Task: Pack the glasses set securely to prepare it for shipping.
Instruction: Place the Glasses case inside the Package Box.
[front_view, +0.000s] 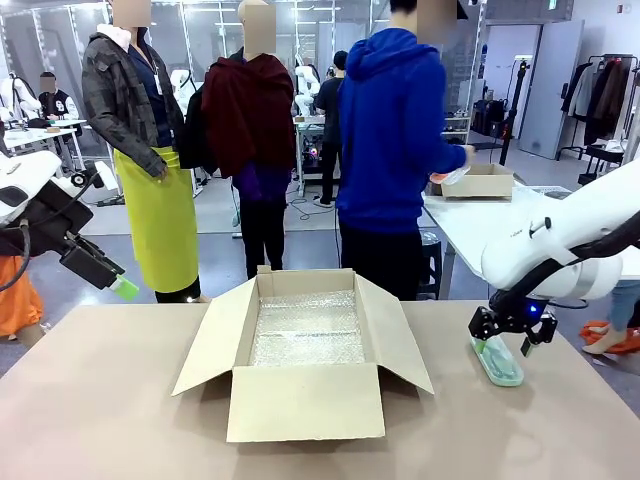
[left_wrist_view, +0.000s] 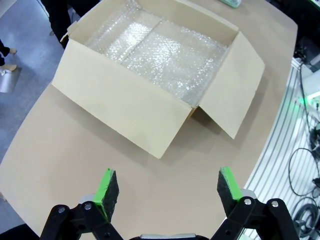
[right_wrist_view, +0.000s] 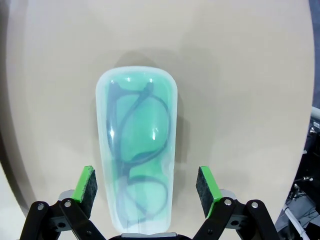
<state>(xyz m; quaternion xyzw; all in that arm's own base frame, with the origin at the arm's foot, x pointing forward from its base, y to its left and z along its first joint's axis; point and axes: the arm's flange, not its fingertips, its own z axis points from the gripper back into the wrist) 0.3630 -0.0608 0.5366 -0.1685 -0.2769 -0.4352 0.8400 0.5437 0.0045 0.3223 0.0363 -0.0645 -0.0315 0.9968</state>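
A pale mint-green glasses case (right_wrist_view: 136, 150) lies flat on the table, dark glasses visible through its lid. My right gripper (right_wrist_view: 146, 186) hangs open just above it, one green pad on each side of the case's near end without touching. In the front view the mint case (front_view: 497, 362) rests at the table's right under the right gripper (front_view: 508, 330). My left gripper (left_wrist_view: 163, 187) is open and holds nothing, raised off the table's left edge (front_view: 105, 275). A person behind the table holds a pale pink item (front_view: 448, 178), too small to identify.
An open brown cardboard box (front_view: 305, 385) lined with bubble wrap (left_wrist_view: 160, 55) sits mid-table, flaps spread outward. Bare tabletop surrounds it left and right. Another table with a smaller box (front_view: 480, 180) stands behind at right.
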